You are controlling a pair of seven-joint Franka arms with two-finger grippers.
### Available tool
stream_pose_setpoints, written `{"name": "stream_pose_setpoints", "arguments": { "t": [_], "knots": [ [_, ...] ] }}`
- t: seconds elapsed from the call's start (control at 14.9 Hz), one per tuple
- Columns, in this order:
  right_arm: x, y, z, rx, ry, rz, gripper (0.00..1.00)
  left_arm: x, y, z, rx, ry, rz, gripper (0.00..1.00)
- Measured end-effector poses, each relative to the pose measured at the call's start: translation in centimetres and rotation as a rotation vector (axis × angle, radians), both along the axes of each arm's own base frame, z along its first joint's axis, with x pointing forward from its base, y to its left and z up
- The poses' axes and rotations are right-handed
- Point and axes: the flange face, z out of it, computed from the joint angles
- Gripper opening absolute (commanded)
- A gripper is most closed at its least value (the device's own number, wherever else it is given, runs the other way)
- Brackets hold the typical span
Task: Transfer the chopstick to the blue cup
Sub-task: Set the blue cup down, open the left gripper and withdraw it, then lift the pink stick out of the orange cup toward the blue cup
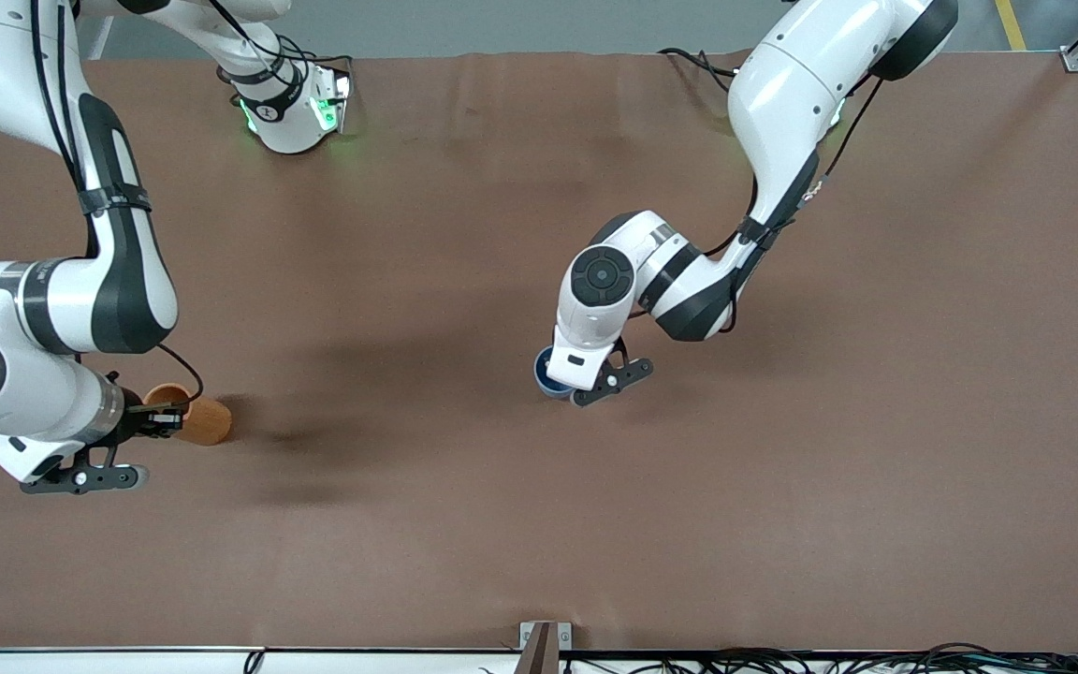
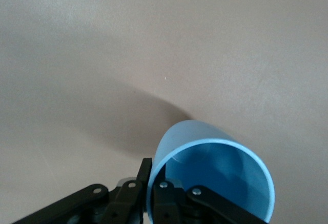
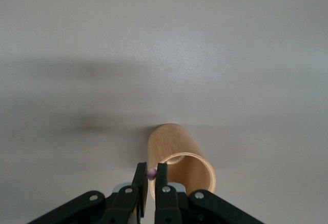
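We count two cups, namely one blue cup (image 2: 215, 178) and one orange-brown cup (image 3: 179, 165), one chopstick (image 3: 151, 173) visible only as a pink tip, and two grippers, the left gripper (image 2: 151, 193) and the right gripper (image 3: 150, 185).
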Motion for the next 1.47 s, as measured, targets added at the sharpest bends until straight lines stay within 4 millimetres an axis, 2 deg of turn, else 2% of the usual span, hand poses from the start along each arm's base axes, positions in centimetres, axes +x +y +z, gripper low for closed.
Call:
{"name": "stream_pose_setpoints", "arguments": {
  "t": [0.13,0.2,0.27,0.34,0.4,0.54,0.67,0.74,0.87,1.01,1.07,1.21,1.34,1.47],
  "knots": [
    [0.0,0.0,0.0,0.000,0.001,0.000,0.05,0.0,0.0,-0.4,0.004,-0.008,-0.003,0.52],
    [0.0,0.0,0.0,0.000,0.000,0.000,0.03,0.0,0.0,-0.5,0.004,-0.008,-0.003,0.57],
    [0.0,0.0,0.0,-0.001,0.000,0.000,0.01,0.1,0.0,-0.6,0.005,-0.009,-0.003,0.68],
    [0.0,0.0,0.0,-0.001,-0.001,0.000,0.00,0.1,0.1,-0.6,0.006,-0.010,-0.003,0.90],
    [0.0,0.0,0.0,-0.001,-0.001,0.000,0.00,0.3,0.1,-0.4,0.004,-0.014,-0.001,1.00],
    [-0.1,-0.1,0.7,-0.001,-0.011,-0.001,0.00,1.1,0.4,0.9,-0.006,-0.032,0.009,1.00],
    [-0.4,-0.2,2.6,-0.002,-0.025,-0.005,0.00,2.2,2.0,4.3,0.025,-0.035,0.007,1.00],
    [-0.8,-0.3,4.2,-0.002,-0.033,-0.009,0.00,3.0,3.7,7.0,0.048,-0.033,-0.023,1.00],
    [-1.8,-0.4,8.2,-0.003,-0.057,-0.015,0.00,4.4,8.6,13.7,0.060,-0.015,-0.115,1.00],
    [-3.2,-0.4,12.9,0.000,-0.099,-0.020,0.00,5.6,14.8,20.2,0.043,-0.006,-0.208,1.00],
    [-3.9,-0.4,14.9,0.005,-0.123,-0.021,0.00,6.0,18.0,22.6,0.036,0.000,-0.249,1.00],
    [-5.0,0.1,18.1,0.031,-0.170,-0.022,0.00,6.7,24.4,26.1,0.024,0.008,-0.325,1.00],
    [-5.8,1.0,20.3,0.076,-0.202,-0.020,0.00,6.9,30.3,28.5,0.020,0.016,-0.411,1.00],
    [-6.4,3.9,21.5,0.117,-0.224,-0.015,0.00,6.4,34.9,30.4,0.031,0.013,-0.495,1.00]
  ]
}}
